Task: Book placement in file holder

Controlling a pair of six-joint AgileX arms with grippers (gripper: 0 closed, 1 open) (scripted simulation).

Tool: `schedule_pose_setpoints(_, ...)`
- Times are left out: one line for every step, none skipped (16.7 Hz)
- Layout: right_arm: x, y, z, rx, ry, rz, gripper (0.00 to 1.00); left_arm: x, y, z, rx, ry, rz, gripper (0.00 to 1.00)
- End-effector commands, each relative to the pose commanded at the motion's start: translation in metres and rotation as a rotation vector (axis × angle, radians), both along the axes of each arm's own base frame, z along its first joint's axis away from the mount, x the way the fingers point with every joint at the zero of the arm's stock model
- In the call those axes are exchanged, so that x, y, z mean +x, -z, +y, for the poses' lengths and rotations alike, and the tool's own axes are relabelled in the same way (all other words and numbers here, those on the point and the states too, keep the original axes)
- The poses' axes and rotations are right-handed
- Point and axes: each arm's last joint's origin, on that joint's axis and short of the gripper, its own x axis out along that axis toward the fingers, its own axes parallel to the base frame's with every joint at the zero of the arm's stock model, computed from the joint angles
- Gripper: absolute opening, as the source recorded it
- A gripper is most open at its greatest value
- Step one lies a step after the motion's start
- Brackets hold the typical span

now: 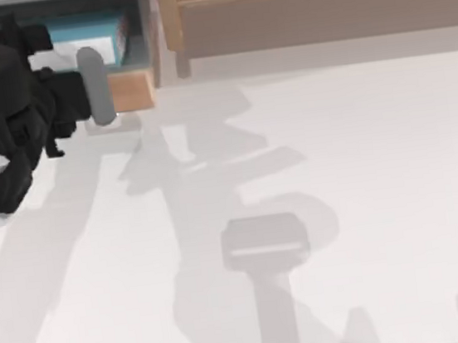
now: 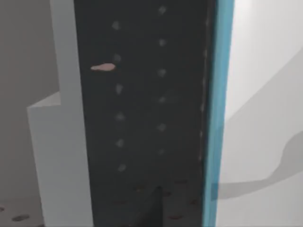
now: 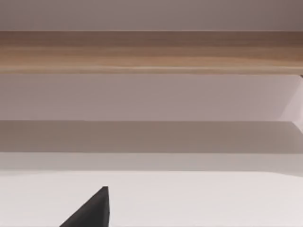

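The teal-blue book [image 1: 90, 29] lies inside the file holder [image 1: 131, 91] at the table's far left, its white patch partly under my arm. My left gripper [image 1: 58, 75] hangs over the holder's tan front lip, right above the book. In the left wrist view the book's blue edge [image 2: 218, 94] runs beside a dark dotted surface, with a pale grey holder wall [image 2: 61, 156] on the other side. A dark part of my right gripper [image 3: 92, 213] points toward the back of the table.
A long brown wooden shelf [image 1: 317, 2] stands along the back edge to the right of the holder, and it also crosses the right wrist view as the shelf [image 3: 151, 52]. White tabletop [image 1: 337, 166] with arm shadows spreads in front.
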Motion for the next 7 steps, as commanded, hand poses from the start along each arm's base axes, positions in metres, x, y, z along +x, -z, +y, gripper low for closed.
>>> schedule_pose_setpoints(0.0, 0.0, 0.0, 0.0, 0.0, 0.0, 1.0, 0.0, 0.0, 0.0, 0.0, 0.0, 0.0, 0.98)
schedule_pose_setpoints(0.0, 0.0, 0.0, 0.0, 0.0, 0.0, 1.0, 0.0, 0.0, 0.0, 0.0, 0.0, 0.0, 1.0)
schedule_pose_setpoints(0.0, 0.0, 0.0, 0.0, 0.0, 0.0, 1.0, 0.0, 0.0, 0.0, 0.0, 0.0, 0.0, 1.0)
schedule_pose_setpoints(0.0, 0.0, 0.0, 0.0, 0.0, 0.0, 1.0, 0.0, 0.0, 0.0, 0.0, 0.0, 0.0, 1.0)
schedule_pose_setpoints(0.0, 0.0, 0.0, 0.0, 0.0, 0.0, 1.0, 0.0, 0.0, 0.0, 0.0, 0.0, 0.0, 1.0)
schedule_pose_setpoints(0.0, 0.0, 0.0, 0.0, 0.0, 0.0, 1.0, 0.0, 0.0, 0.0, 0.0, 0.0, 0.0, 1.0)
schedule_pose_setpoints(0.0, 0.0, 0.0, 0.0, 0.0, 0.0, 1.0, 0.0, 0.0, 0.0, 0.0, 0.0, 0.0, 1.0)
